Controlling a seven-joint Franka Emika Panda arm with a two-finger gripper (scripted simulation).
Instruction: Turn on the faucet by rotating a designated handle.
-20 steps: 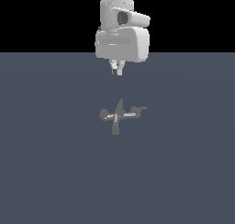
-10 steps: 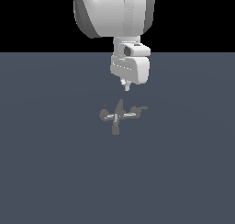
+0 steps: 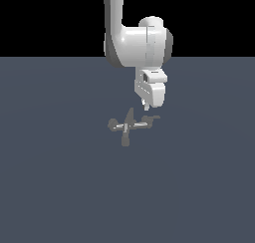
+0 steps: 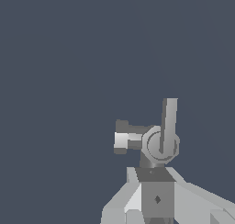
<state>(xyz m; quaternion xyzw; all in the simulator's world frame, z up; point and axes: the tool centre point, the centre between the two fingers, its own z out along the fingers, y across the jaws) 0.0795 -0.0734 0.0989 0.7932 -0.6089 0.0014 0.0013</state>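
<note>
The faucet point(image 3: 129, 125) is a small dull-grey cross on the grey floor. It has a pointed upright, a blunt stub towards the camera and a rounded knob end at the exterior view's left. The handle point(image 3: 151, 119) is its short arm with a flat crossbar tip, at the exterior view's right. My gripper point(image 3: 146, 106) hangs just above that tip, fingers together and holding nothing, not touching it. In the wrist view the faucet point(image 4: 160, 143) lies just beyond my fingers point(image 4: 137, 195), with a crossbar-ended arm point(image 4: 121, 137) sticking out sideways.
The white arm point(image 3: 134, 43) comes down from above, behind the faucet. A flat grey floor point(image 3: 60, 187) surrounds the faucet on all sides.
The arm has swung towards the exterior view's right and lowered. The gripper went from above and behind the faucet to just over the handle's crossbar tip. The faucet has not moved.
</note>
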